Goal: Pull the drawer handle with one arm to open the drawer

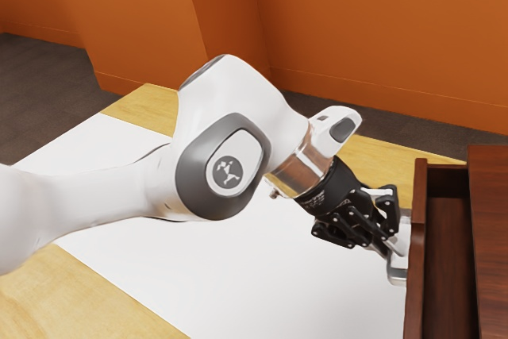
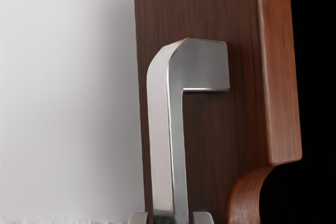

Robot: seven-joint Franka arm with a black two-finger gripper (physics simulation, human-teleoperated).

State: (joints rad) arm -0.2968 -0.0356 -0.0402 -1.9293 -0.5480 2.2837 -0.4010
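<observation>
**Gripper clamped on the handle, drawer partly out**

In the exterior view our arm (image 1: 222, 164) comes in from nine o'clock and reaches toward four o'clock, where the gripper (image 1: 390, 245) meets the handle (image 1: 399, 266). The black fingers are closed on the metal bar. In the wrist view a grey fingertip (image 2: 137, 217) sits against one side of the handle (image 2: 167, 129), and its partner sits against the opposite side, so the bar is pinched between them.

The handle is a brushed-metal bracket. It has a long straight bar and a short leg that bends back into the dark wooden front (image 2: 220, 129) of the drawer (image 1: 446, 260).

In the exterior view that front (image 1: 416, 260) stands upright at about three to five o'clock, at the exterior view's right. It is clear of the cabinet (image 1: 488, 228) behind it, and the drawer's dark inside shows between the two. The handle sticks out from the front toward nine o'clock, over the white mat (image 1: 238, 275).

The mat covers most of the pale wooden table (image 1: 119, 307). An orange wall (image 1: 357, 21) runs across from eleven to two o'clock.
</observation>
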